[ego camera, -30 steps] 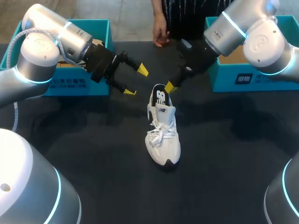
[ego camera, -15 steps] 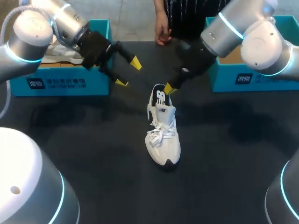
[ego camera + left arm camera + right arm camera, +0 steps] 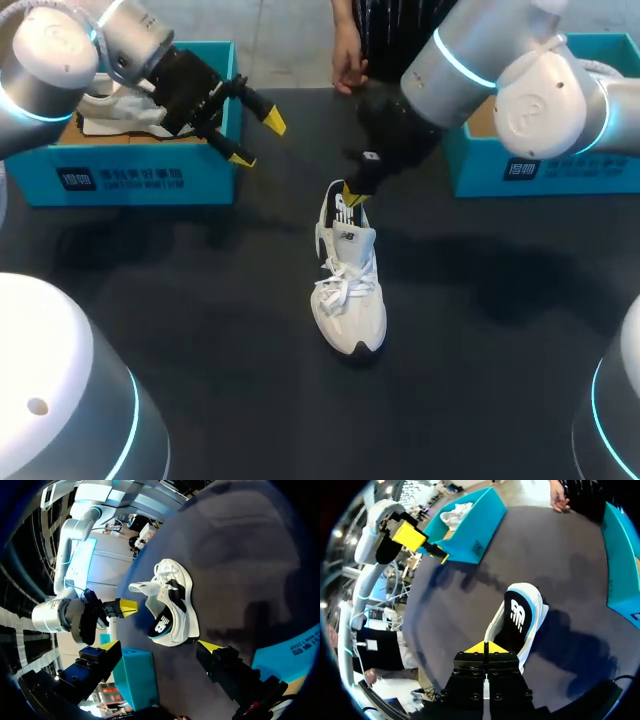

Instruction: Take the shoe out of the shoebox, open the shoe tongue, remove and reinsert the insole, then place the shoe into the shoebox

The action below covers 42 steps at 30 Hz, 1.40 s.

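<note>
A white sneaker (image 3: 350, 295) stands upright mid-table, toe toward the front, its black insole (image 3: 516, 614) showing in the opening. My right gripper (image 3: 352, 192) is shut, its yellow tips together just over the heel rim, with nothing visible between them; in its own wrist view the gripper (image 3: 486, 648) points at the shoe's opening. My left gripper (image 3: 252, 138) is open in the air by the near right corner of the left shoebox (image 3: 130, 180), well clear of the shoe. In its wrist view the left gripper (image 3: 160, 647) is spread wide, with the sneaker (image 3: 175, 605) ahead.
The left teal shoebox holds another white shoe (image 3: 110, 108). A second teal box (image 3: 545, 165) stands at the back right. A person's hand (image 3: 345, 68) rests at the table's far edge. The black tabletop (image 3: 200, 330) lies around the shoe.
My left arm has drawn back and to the left, toward the left shoebox, still open. The right gripper has shifted slightly left over the heel. The shoe has not moved.
</note>
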Each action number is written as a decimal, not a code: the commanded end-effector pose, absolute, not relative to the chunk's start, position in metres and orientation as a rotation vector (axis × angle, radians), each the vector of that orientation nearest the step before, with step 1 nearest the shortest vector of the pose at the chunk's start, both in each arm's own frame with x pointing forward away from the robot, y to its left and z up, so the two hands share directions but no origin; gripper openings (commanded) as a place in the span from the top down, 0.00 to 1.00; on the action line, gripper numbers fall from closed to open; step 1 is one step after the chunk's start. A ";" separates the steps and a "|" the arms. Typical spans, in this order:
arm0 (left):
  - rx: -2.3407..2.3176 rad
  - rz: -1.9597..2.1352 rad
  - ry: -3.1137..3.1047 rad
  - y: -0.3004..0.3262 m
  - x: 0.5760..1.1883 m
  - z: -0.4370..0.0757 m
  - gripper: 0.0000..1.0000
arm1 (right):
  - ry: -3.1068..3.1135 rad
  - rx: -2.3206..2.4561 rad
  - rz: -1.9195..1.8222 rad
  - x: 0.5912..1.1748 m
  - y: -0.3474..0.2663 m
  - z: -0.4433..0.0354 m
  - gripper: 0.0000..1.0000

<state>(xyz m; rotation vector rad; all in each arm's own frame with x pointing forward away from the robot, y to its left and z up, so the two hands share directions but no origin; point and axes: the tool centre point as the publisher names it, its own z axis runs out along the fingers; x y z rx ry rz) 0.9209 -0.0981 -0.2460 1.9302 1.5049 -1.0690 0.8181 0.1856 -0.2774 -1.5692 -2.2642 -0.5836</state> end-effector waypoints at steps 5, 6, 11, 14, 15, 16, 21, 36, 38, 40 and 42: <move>1.962 -1.036 1.515 -0.093 0.927 -0.239 0.00 | -2.329 -1.788 -0.376 0.817 0.196 -0.274 1.00; 1.962 -1.032 1.517 -0.092 0.929 -0.238 0.00 | -2.325 -1.805 -0.351 0.817 0.196 -0.274 1.00; 1.955 -1.001 1.532 -0.088 0.936 -0.234 0.00 | -2.320 -1.857 -0.248 0.814 0.191 -0.278 1.00; 1.940 -0.986 1.542 -0.086 0.942 -0.232 0.00 | -2.317 -1.863 -0.223 0.813 0.191 -0.279 1.00; 1.934 -0.973 1.548 -0.086 0.944 -0.232 0.00 | -2.317 -1.863 -0.223 0.813 0.191 -0.279 1.00; 1.931 -0.968 1.549 -0.086 0.946 -0.231 0.00 | -2.317 -1.863 -0.223 0.813 0.191 -0.279 1.00; 1.938 -0.952 1.552 -0.086 0.954 -0.230 0.00 | -2.317 -1.863 -0.223 0.813 0.191 -0.279 1.00; 2.008 -1.031 1.474 -0.060 0.965 -0.210 0.00 | -2.314 -1.885 -0.221 0.813 0.190 -0.284 1.00; 2.008 -1.031 1.472 -0.059 0.964 -0.208 0.00 | -2.318 -1.922 -0.232 0.813 0.191 -0.293 1.00; 2.012 -1.031 1.467 -0.058 0.964 -0.208 0.00 | -2.322 -1.958 -0.242 0.814 0.190 -0.298 1.00; 2.018 -1.035 1.458 -0.060 0.963 -0.208 0.00 | -2.319 -1.991 -0.251 0.814 0.190 -0.304 1.00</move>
